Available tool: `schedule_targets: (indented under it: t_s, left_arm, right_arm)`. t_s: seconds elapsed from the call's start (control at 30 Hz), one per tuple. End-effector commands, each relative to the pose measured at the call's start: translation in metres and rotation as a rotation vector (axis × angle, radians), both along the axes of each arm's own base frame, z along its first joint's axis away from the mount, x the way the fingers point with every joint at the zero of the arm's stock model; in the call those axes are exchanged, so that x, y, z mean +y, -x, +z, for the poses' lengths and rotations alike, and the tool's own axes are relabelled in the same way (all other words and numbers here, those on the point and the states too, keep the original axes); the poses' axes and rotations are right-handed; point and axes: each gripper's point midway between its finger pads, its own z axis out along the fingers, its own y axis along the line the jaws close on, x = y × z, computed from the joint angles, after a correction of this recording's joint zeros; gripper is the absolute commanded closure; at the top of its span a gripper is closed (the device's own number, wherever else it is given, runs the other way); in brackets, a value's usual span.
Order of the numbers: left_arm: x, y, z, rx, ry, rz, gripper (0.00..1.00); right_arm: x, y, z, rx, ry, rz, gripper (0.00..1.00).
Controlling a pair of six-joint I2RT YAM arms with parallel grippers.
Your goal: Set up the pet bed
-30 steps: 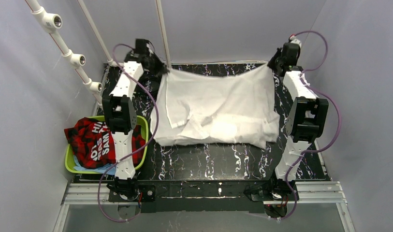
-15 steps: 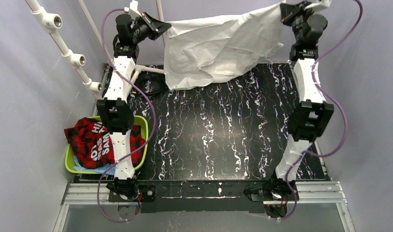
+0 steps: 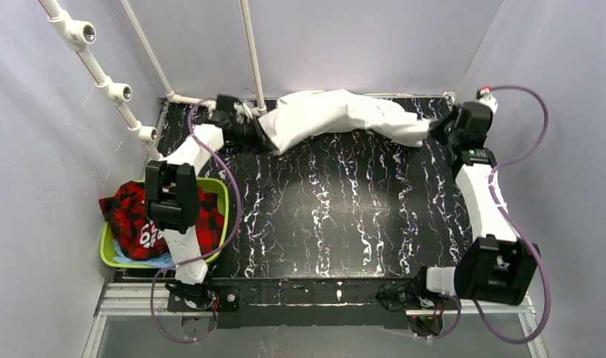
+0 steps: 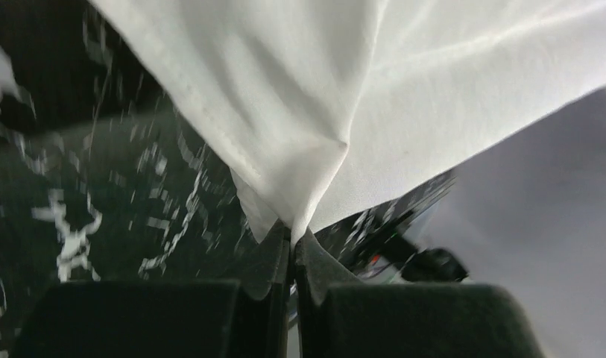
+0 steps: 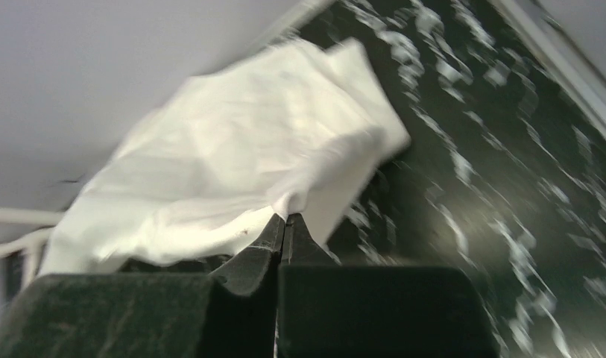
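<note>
A white cloth (image 3: 337,115) hangs bunched in a long band over the far edge of the black marbled table (image 3: 337,216). My left gripper (image 3: 261,128) is shut on the cloth's left end; in the left wrist view the jaws pinch a fold of the cloth (image 4: 314,112) at my left gripper (image 4: 292,237). My right gripper (image 3: 434,128) is shut on the cloth's right end; in the right wrist view the cloth (image 5: 232,171) runs into the closed jaws of my right gripper (image 5: 285,220).
A green basket (image 3: 223,195) with a red plaid garment (image 3: 139,216) and blue fabric stands at the table's left edge, under the left arm. White pipes (image 3: 251,52) rise at the back left. Grey walls enclose the table.
Both grippers moved away from the back of the table. The cloth, hanging spread between them half a second ago, now hangs gathered in the air near the far edge.
</note>
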Motion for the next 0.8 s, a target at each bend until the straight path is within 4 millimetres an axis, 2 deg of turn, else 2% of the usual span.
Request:
schedule_targets:
  t_s: [0.0,0.1,0.17,0.23,0.27,0.3,0.33,0.37,0.43,0.47,0.53,0.6,0.63,0.7,0.77]
  left_arm:
    - [0.023,0.089,-0.025,0.116,-0.217,-0.132,1.0]
    - [0.046,0.132,-0.048,0.235,-0.338,-0.147,1.0]
    - [0.057,0.152,-0.052,0.273,-0.378,-0.156,1.0]
    - [0.063,0.169,-0.051,0.277,-0.395,-0.163,0.95]
    - [0.065,0.176,-0.051,0.276,-0.394,-0.173,0.89]
    - [0.066,0.181,-0.05,0.275,-0.389,-0.186,0.76]
    - [0.067,0.185,-0.046,0.263,-0.385,-0.199,0.54]
    - [0.068,0.186,-0.042,0.248,-0.385,-0.204,0.38]
    - [0.067,0.183,-0.031,0.195,-0.378,-0.205,0.22]
    - [0.065,0.178,-0.025,0.163,-0.371,-0.2,0.18]
    - [0.06,0.164,-0.012,0.103,-0.35,-0.179,0.09]
    - [0.056,0.142,-0.001,0.054,-0.351,-0.149,0.05]
    - [0.055,0.131,0.001,0.041,-0.362,-0.134,0.05]
    - [0.058,0.106,-0.003,0.026,-0.415,-0.084,0.05]
    - [0.057,0.079,-0.008,0.01,-0.437,-0.035,0.04]
  right_arm:
    - [-0.054,0.1,-0.078,0.456,0.139,-0.33,0.99]
    - [-0.054,0.132,-0.097,0.601,0.139,-0.365,0.99]
    - [-0.058,0.146,-0.096,0.637,0.149,-0.412,0.99]
    - [-0.062,0.153,-0.093,0.633,0.166,-0.442,0.83]
    - [-0.063,0.155,-0.089,0.625,0.169,-0.451,0.72]
    - [-0.064,0.157,-0.085,0.614,0.17,-0.462,0.56]
    - [-0.065,0.159,-0.08,0.602,0.17,-0.472,0.38]
    - [-0.065,0.161,-0.074,0.587,0.168,-0.476,0.23]
    - [-0.063,0.159,-0.063,0.544,0.16,-0.463,0.06]
    - [-0.062,0.157,-0.057,0.516,0.152,-0.449,0.02]
    - [-0.049,0.14,-0.045,0.431,0.119,-0.349,0.02]
    - [-0.027,0.115,-0.034,0.323,0.069,-0.191,0.02]
    - [-0.023,0.107,-0.029,0.291,0.056,-0.163,0.02]
    - [-0.018,0.092,-0.027,0.264,0.043,-0.125,0.02]
    - [-0.002,0.067,-0.036,0.26,0.031,0.006,0.02]
